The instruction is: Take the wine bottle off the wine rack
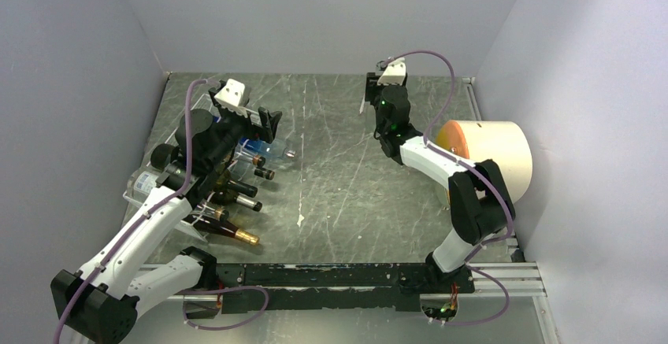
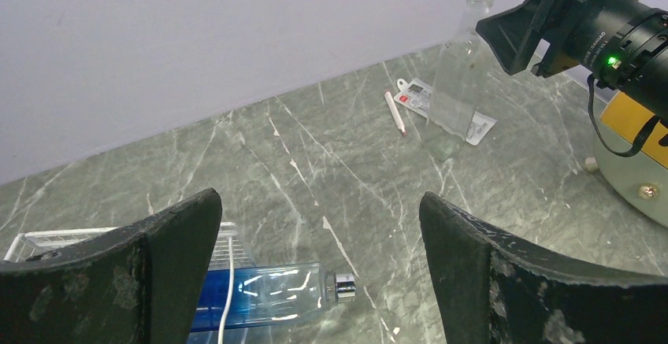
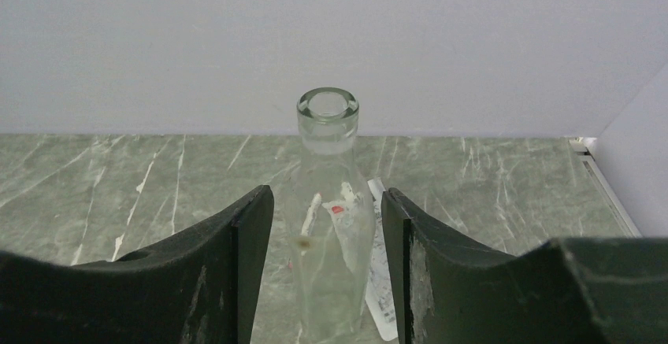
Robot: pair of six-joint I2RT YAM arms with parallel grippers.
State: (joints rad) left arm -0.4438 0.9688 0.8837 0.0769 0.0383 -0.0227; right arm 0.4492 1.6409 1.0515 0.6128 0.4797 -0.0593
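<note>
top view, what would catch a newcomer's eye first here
A clear glass bottle stands upright at the far side of the table, between the open fingers of the right gripper. On the left, the wine rack holds dark bottles and a blue bottle lying down, with the left gripper wide open above the blue one. A big cream cylinder with an orange face lies by the right wall.

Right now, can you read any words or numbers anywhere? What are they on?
Nothing can be read.
White tags on the table by the clear bottle: print and a red mark, too small.
Right arm's black housing: white lettering, blurred.
Blue bottle: no label showing.
</note>
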